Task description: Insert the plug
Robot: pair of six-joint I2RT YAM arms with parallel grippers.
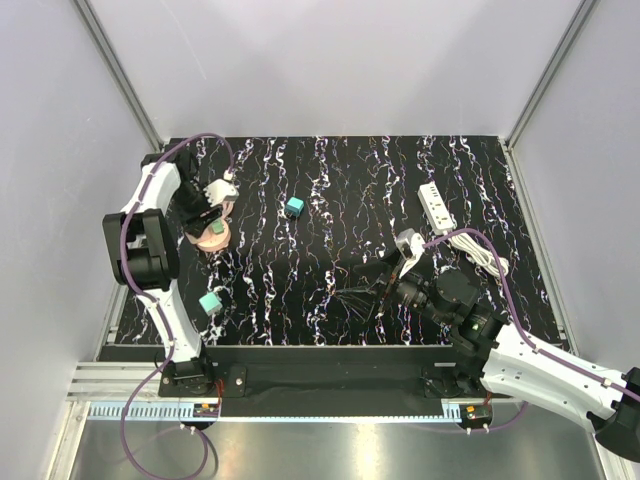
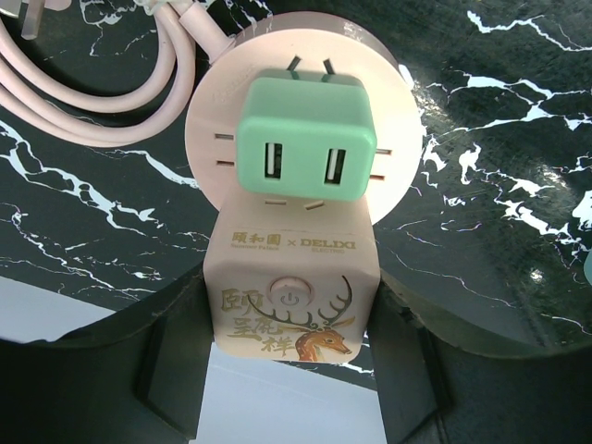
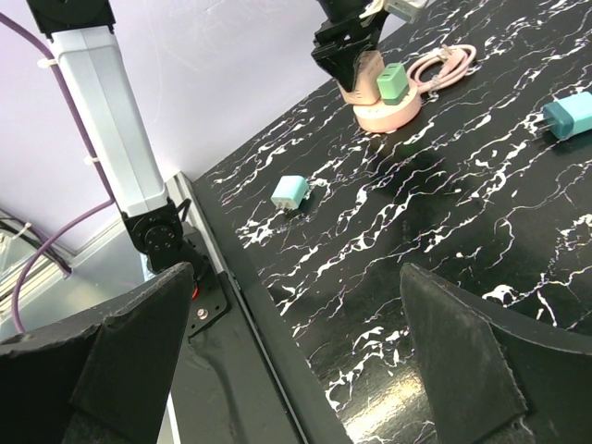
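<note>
Top view: left gripper [image 1: 210,220] covers most of the pink socket [image 1: 215,241] beneath it. Part of the disc shows past the fingers, and the green adapter in the socket's face is visible. Right arm [image 1: 560,375] runs off the lower right corner. Left wrist view: pink cable [image 2: 83,102], ahead and left of the gripper, leaves through the top-left corner. Pale sliver [image 2: 585,211] far right of the gripper is too clipped to name. Socket's lower end stops short of the bottom edge between the fingers [image 2: 171,370], themselves cut there. Right wrist view: plug [image 3: 569,116], well ahead and right of the right gripper [image 3: 296,277], is clipped by the right edge, and the near fingers are blurred.
</note>
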